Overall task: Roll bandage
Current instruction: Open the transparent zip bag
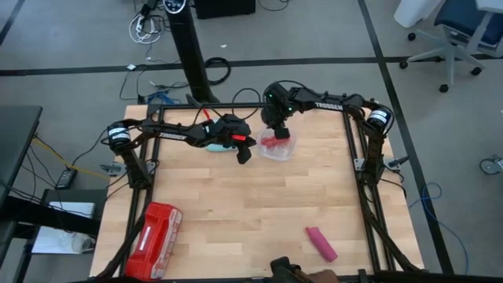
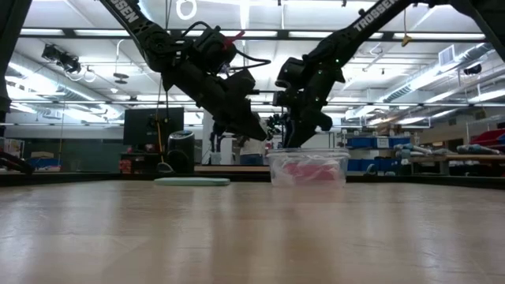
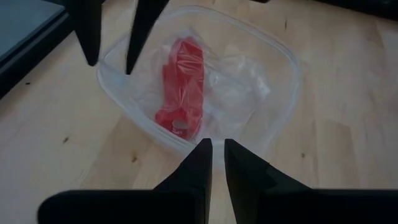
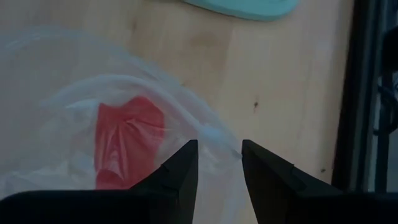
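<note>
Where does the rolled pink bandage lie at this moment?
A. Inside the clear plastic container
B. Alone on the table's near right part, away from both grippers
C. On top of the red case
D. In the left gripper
B: the bandage lies by itself on bare wood, far from the left gripper and right gripper, which are at the clear container.

Both pincers hang over a clear tub (image 1: 280,149); the rolled bandage (image 1: 321,244) lies well apart.

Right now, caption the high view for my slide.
Both arms meet over a clear tub with a red lump; a pink bandage roll lies apart near the table's front edge.
</note>
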{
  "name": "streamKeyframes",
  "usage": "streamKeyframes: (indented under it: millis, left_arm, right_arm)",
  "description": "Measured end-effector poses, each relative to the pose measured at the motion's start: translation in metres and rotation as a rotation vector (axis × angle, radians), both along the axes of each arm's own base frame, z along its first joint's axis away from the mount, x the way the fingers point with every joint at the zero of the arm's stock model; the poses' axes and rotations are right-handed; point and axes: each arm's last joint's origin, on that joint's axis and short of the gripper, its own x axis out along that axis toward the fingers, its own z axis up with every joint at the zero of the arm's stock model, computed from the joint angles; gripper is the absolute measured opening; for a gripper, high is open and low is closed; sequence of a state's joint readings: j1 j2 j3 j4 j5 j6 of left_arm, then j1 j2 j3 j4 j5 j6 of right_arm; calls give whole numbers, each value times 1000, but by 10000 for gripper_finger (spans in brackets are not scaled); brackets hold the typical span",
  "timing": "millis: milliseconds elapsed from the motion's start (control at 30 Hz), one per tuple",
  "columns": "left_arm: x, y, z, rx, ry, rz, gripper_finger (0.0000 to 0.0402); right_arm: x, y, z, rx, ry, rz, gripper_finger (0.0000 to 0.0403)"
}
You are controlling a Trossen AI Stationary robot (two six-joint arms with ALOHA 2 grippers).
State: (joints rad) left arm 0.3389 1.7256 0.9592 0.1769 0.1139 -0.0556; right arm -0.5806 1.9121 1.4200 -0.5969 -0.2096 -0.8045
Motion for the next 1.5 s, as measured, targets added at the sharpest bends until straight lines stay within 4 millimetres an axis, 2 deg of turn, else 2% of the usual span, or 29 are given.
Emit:
streamKeyframes:
  millis: [400, 1200, 1500]
  left_arm:
    - [-2, -1, -3, -9, 31, -1, 46]
    - [-5, -1, -8, -3, 97, 10, 46]
    - [-5, -1, -7, -1, 91, 11, 46]
  right_arm:
    - [7, 11, -1, -115, 43, 158, 114]
    - [11, 32, -4, -164, 160, 183, 113]
    - [16, 43, -4, -185, 163, 250, 113]
